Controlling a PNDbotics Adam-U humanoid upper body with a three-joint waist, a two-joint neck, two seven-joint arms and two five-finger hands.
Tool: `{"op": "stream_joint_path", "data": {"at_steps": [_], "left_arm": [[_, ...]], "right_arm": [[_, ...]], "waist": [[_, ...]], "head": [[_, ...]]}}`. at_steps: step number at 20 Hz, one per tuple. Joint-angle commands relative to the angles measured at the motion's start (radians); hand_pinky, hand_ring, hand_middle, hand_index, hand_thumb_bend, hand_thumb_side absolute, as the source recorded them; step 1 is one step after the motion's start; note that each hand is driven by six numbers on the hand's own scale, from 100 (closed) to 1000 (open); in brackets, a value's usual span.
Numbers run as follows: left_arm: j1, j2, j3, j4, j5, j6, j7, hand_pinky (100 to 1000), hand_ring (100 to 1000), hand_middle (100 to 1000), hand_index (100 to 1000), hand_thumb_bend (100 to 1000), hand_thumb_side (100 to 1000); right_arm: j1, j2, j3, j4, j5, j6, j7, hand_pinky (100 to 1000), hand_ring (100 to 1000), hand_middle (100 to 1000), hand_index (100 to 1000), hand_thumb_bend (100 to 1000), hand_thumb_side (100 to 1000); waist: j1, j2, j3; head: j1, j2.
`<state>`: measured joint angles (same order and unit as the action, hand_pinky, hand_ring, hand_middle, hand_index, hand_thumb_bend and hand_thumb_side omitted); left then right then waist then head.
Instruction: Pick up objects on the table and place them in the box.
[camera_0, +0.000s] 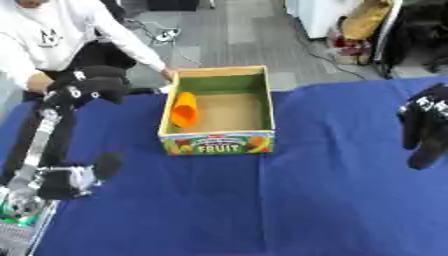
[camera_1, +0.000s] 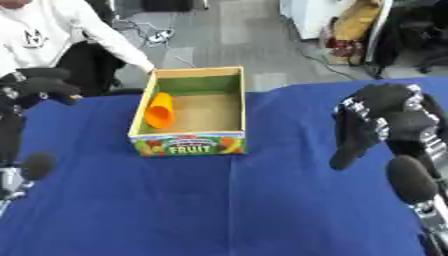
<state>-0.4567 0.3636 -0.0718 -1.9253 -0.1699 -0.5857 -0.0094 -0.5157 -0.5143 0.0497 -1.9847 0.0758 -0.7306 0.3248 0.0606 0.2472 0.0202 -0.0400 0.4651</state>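
Observation:
A cardboard box (camera_0: 219, 142) with a "FRUIT" label on its front wall stands open at the far middle of the blue table (camera_0: 289, 210). Inside it, an orange cone-shaped thing (camera_0: 185, 111) leans against the left wall. My left hand (camera_0: 87, 85) hangs raised over the table's far left, well left of the box, with relaxed fingers and nothing in it. At the right, clear of the box, my right hand (camera_1: 378, 117) is lifted with its fingers (camera_1: 345, 156) drooping down, also holding nothing. A person's hand (camera_0: 166, 74) touches the box's far left corner.
A grey mesh basket (camera_0: 19, 235) with something green in it shows at the lower left corner. My black thumbs stick out low on both sides. Beyond the table's far edge are grey floor, cables and furniture.

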Motion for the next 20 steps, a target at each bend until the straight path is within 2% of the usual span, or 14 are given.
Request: {"op": "stream_joint_path", "data": {"at_steps": [1, 2, 4, 7, 9, 10, 11, 12, 14, 15, 18, 19, 20], "left_arm": [[0.004, -0.001, -0.005, -0.063, 0.055, -0.017, -0.061, 602, 690, 808, 839, 780, 721], [0.007, -0.002, -0.005, -0.066, 0.067, -0.023, -0.071, 604, 705, 823, 811, 773, 722], [0.011, -0.002, -0.005, -0.067, 0.084, -0.029, -0.087, 606, 714, 834, 809, 769, 727], [0.011, -0.004, -0.006, -0.066, 0.098, -0.019, -0.114, 617, 714, 846, 804, 772, 741], [0.001, -0.016, -0.005, -0.07, 0.095, -0.004, -0.136, 613, 663, 812, 856, 761, 736], [-0.006, -0.023, -0.004, -0.073, 0.096, -0.001, -0.142, 613, 655, 807, 852, 760, 735], [-0.015, -0.032, 0.001, -0.074, 0.093, 0.002, -0.148, 607, 614, 777, 800, 748, 739], [-0.022, -0.04, 0.006, -0.074, 0.088, 0.005, -0.157, 608, 612, 777, 801, 747, 740], [-0.024, -0.04, 0.006, -0.074, 0.085, 0.015, -0.171, 610, 663, 818, 847, 759, 741], [-0.021, -0.036, 0.002, -0.074, 0.09, 0.023, -0.177, 612, 684, 833, 856, 759, 744], [-0.016, -0.033, 0.004, -0.075, 0.105, 0.024, -0.189, 613, 687, 836, 836, 752, 738], [-0.015, -0.034, 0.007, -0.075, 0.113, 0.016, -0.184, 601, 674, 818, 805, 731, 716], [-0.013, -0.034, 0.012, -0.074, 0.125, 0.0, -0.167, 606, 683, 824, 813, 735, 722]], "right_arm": [[-0.002, -0.001, -0.004, -0.015, 0.015, 0.002, -0.009, 100, 277, 247, 474, 100, 1000], [-0.001, -0.002, -0.004, -0.015, 0.018, 0.003, -0.011, 100, 276, 244, 470, 100, 1000], [0.0, -0.003, -0.003, -0.015, 0.02, 0.004, -0.014, 100, 274, 239, 471, 100, 1000], [0.002, -0.006, -0.002, -0.015, 0.024, 0.007, -0.01, 100, 264, 218, 468, 100, 923], [0.003, -0.006, -0.006, -0.015, 0.021, 0.009, -0.015, 100, 251, 203, 467, 100, 915], [0.002, -0.005, -0.006, -0.015, 0.016, 0.009, -0.019, 100, 250, 203, 467, 100, 917], [0.001, -0.005, -0.007, -0.015, 0.011, 0.008, -0.022, 100, 251, 210, 472, 100, 938], [0.001, -0.005, -0.009, -0.015, 0.007, 0.007, -0.025, 100, 250, 210, 472, 100, 938], [0.001, -0.004, -0.011, -0.015, 0.005, 0.008, -0.028, 100, 250, 200, 463, 100, 968], [0.001, -0.005, -0.013, -0.015, 0.007, 0.009, -0.029, 100, 250, 202, 458, 100, 995], [0.001, -0.008, -0.015, -0.015, 0.004, 0.025, -0.062, 100, 243, 185, 457, 100, 1000], [-0.001, -0.008, -0.014, -0.015, -0.002, 0.032, -0.084, 100, 223, 188, 455, 100, 1000], [-0.005, -0.008, -0.013, -0.015, -0.015, 0.043, -0.122, 100, 229, 188, 457, 100, 1000]], "waist": [[-0.008, -0.011, 0.003], [-0.01, -0.011, 0.004], [-0.011, -0.011, 0.006], [-0.011, -0.011, 0.008], [-0.011, -0.013, 0.008], [-0.012, -0.013, 0.008], [-0.013, -0.015, 0.007], [-0.013, -0.016, 0.007], [-0.016, -0.016, 0.006], [-0.016, -0.016, 0.006], [-0.015, -0.017, 0.007], [-0.015, -0.017, 0.006], [-0.015, -0.017, 0.005]], "head": [[0.015, -0.017], [0.015, -0.016], [0.02, -0.011], [0.028, 0.003], [0.025, 0.013], [0.024, 0.016], [0.024, 0.02], [0.025, 0.021], [0.02, 0.018], [0.014, 0.019], [-0.027, 0.031], [-0.051, 0.038], [-0.076, 0.047]]}}
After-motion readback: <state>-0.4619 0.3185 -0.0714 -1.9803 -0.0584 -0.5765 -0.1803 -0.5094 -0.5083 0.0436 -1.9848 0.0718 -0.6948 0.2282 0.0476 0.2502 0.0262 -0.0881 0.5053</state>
